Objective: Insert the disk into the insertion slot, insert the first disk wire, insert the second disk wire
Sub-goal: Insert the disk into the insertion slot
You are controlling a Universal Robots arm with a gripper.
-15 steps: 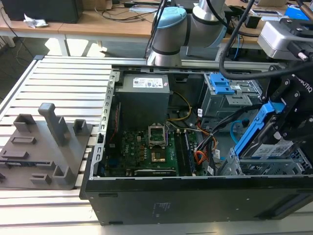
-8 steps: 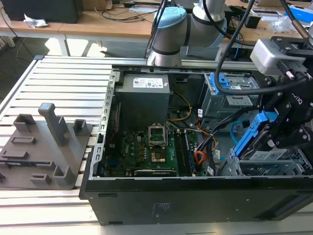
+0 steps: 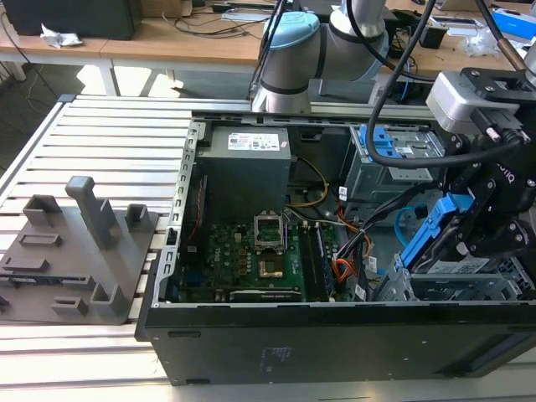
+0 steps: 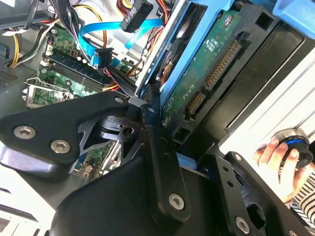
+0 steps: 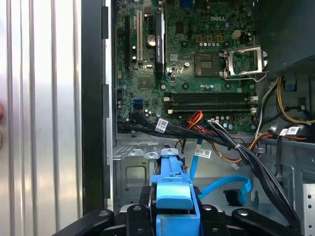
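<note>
EE: gripper clamped on the disk. Black fingers pinch the blue carrier by its edges, no gap at contact.

Disk pos.: lower right of the exterior view, in the air, tilted steeply with one end up. It sits just over the insertion slot, i.e. the grey perforated cage, and is not seated. Can't tell if the low end touches the cage.

In the second wrist view the green circuit board faces the camera, w/ the connector bare.

Handling (judgement):
- Metal body, so stiff and dense, heavy for its bulk.
- Carrier plastic is smooth w/ some flex, so slip is poss. under tilt.
- Board and connector pins are fragile: no pressure there.
- Best hold is the carrier side rails, near mid-length, connector end left free.

Outward: second disk wire is a light blue loop lying loose on the case floor near the cage. First disk wire, the orange-red leads, lies by the motherboard. Plug ends: can't tell if mated.

A person's hand rests on a round knob.
</note>
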